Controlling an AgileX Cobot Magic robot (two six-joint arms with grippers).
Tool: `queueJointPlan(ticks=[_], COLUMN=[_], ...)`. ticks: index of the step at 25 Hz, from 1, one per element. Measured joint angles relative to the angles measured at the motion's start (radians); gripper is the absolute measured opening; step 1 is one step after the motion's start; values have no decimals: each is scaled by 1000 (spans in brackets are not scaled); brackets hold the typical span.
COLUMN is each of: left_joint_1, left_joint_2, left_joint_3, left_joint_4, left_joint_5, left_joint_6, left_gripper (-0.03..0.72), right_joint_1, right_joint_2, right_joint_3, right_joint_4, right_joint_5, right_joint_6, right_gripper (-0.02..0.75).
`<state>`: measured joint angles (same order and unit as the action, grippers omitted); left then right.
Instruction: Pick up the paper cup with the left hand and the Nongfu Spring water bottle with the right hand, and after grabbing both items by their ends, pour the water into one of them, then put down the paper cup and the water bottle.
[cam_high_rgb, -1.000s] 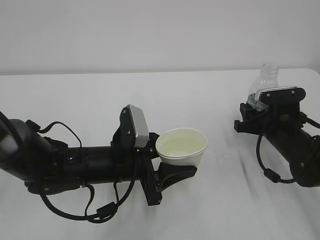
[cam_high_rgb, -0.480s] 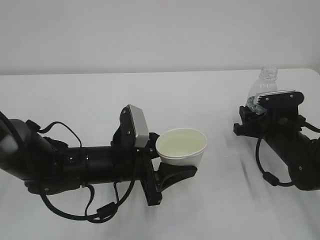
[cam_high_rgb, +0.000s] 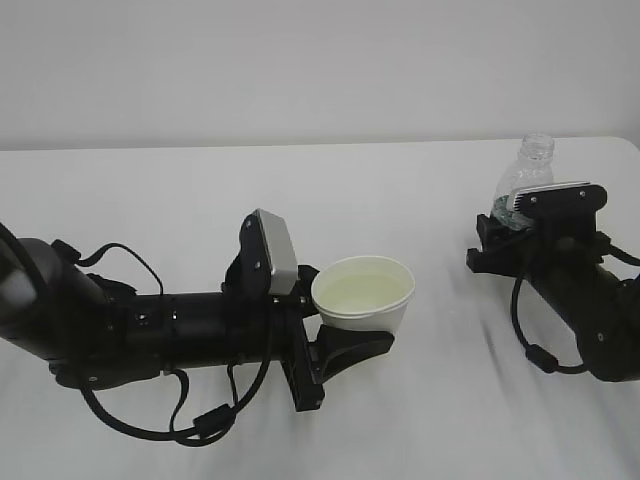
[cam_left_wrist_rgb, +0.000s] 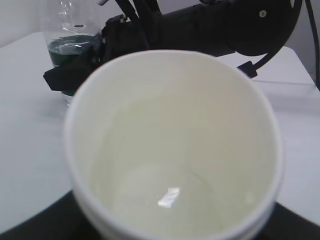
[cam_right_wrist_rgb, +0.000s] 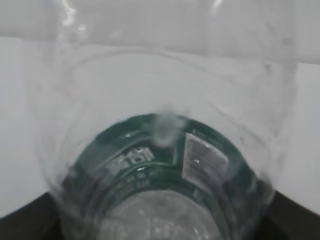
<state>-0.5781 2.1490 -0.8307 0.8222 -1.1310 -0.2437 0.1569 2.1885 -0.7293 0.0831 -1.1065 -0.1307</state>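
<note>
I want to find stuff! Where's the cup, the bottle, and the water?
paper cup (cam_high_rgb: 372, 316), exterior view, its white side wall.
water bottle (cam_high_rgb: 528, 170), exterior view, its clear shoulder.
water (cam_left_wrist_rgb: 165, 192), left wrist view, pooled in the cup's bottom.

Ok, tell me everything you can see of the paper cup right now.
The paper cup is small, white and tapered, with a rolled rim and a pale yellowish inside. It is upright, mouth open to the top, with clear water pooled in it, a small glint on the surface. The left end effector cradles its lower wall; black fingers show below the cup. Whether its base touches the white table cannot be told. It is near mid-table, well apart from the bottle.
</note>
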Motion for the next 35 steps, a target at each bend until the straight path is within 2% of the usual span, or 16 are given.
queueJointPlan(ticks=[6,35], left_joint_1=[0,0], left_joint_2=[0,0], left_joint_3=[0,0], left_joint_4=[0,-37], left_joint_5=[0,0], left_joint_6=[0,0], left_gripper=[412,410], right_joint_1=[0,0], right_joint_2=[0,-37], right_joint_3=[0,60], right_joint_4=[0,0], right_joint_5=[2,13], right_joint_6=[0,30], right_gripper=[557,562])
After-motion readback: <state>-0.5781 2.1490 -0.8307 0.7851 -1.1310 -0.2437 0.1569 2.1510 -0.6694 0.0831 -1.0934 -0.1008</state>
